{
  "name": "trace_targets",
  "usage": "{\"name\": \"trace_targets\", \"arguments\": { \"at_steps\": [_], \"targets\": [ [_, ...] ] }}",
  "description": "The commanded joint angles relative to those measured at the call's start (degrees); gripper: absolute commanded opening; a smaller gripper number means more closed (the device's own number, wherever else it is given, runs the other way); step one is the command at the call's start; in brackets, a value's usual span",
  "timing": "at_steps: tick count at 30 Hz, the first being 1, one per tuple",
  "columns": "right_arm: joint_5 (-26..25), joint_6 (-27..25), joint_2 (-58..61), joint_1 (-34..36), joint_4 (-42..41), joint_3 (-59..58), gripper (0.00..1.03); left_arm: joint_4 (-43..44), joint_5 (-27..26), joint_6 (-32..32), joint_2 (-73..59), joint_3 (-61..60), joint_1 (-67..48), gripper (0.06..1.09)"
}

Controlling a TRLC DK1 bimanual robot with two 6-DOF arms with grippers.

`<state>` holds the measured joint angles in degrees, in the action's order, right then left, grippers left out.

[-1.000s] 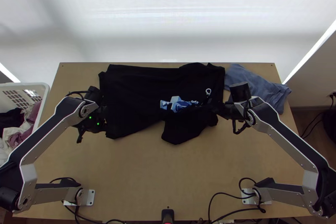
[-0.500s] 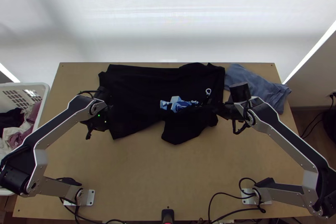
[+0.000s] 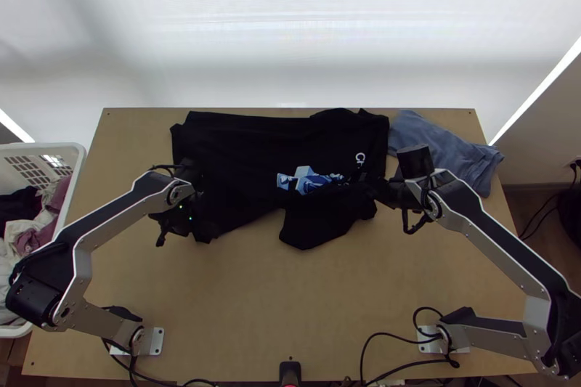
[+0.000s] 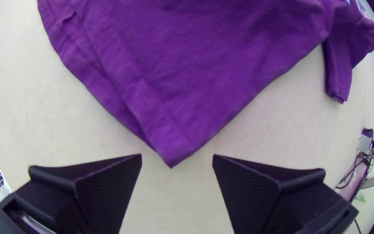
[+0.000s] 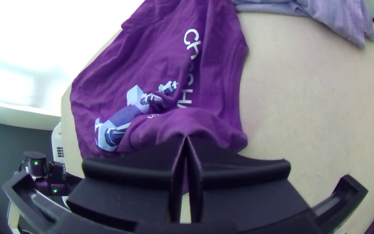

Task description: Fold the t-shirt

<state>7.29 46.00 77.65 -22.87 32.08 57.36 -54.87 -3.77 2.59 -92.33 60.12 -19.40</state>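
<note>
Item: one dark t-shirt (image 3: 240,147), across the far half of the table (image 3: 290,300); broad and fairly flat at the left, bunched by the printed picture (image 3: 309,181) toward the right.

Right pincer (image 5: 186,138): fingers together, clamped on a gathered fold of the t-shirt.

Left pincer (image 4: 177,156): fingers apart, a pointed corner (image 4: 172,154) of the t-shirt showing between the tips; height above the cloth uncertain.

Adjacent: blue-grey cloth (image 3: 450,151), beside the t-shirt's right end.

Risks, as judged:
- Miss: little of the corner lies between the tips; coming together too high or too soon would catch air.
- Split layers: the edge looks doubled, so a shallow bite could lift one layer only.
- Skew: uneven pulling against the clamped fold could twist the t-shirt or deepen its creases.
</note>
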Motion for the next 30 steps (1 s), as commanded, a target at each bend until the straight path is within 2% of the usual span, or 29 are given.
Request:
{"name": "trace_targets", "arguments": {
  "at_steps": [1,12,13,16,18,19,24,30],
  "targets": [
    [-0.35,0.06,-1.27,-0.15,-0.70,-1.20,0.03,0.73,0.25,0.75,-0.83,-1.67,-0.47,0.81],
    [-0.35,0.06,-2.24,-0.24,-0.79,-1.99,0.03,3.81,0.25,0.84,-1.44,-2.64,-0.38,0.81],
    [-0.35,0.06,-2.41,-0.24,-0.79,-2.08,0.03,3.98,0.25,0.84,-1.53,-2.64,-0.47,0.75],
    [-0.35,0.06,-2.76,-0.24,-0.79,-2.08,0.03,7.50,0.34,1.72,-1.18,-2.55,-0.90,0.34],
    [-0.35,0.06,-3.03,-0.24,-0.79,-2.17,0.03,9.08,0.69,1.72,-1.18,-2.46,-1.52,0.12],
    [-0.35,0.06,-3.12,-0.24,-0.79,-2.26,0.03,9.52,0.69,1.72,-1.44,-2.29,-1.61,0.10],
    [-0.35,0.06,-4.35,-0.24,-0.79,-2.87,0.03,10.14,1.49,1.63,-0.57,-0.62,-0.64,0.10],
    [-0.43,-0.56,-7.42,-0.07,-1.05,-2.61,0.03,7.32,1.57,3.30,5.15,10.46,5.69,0.09]
  ]
}}
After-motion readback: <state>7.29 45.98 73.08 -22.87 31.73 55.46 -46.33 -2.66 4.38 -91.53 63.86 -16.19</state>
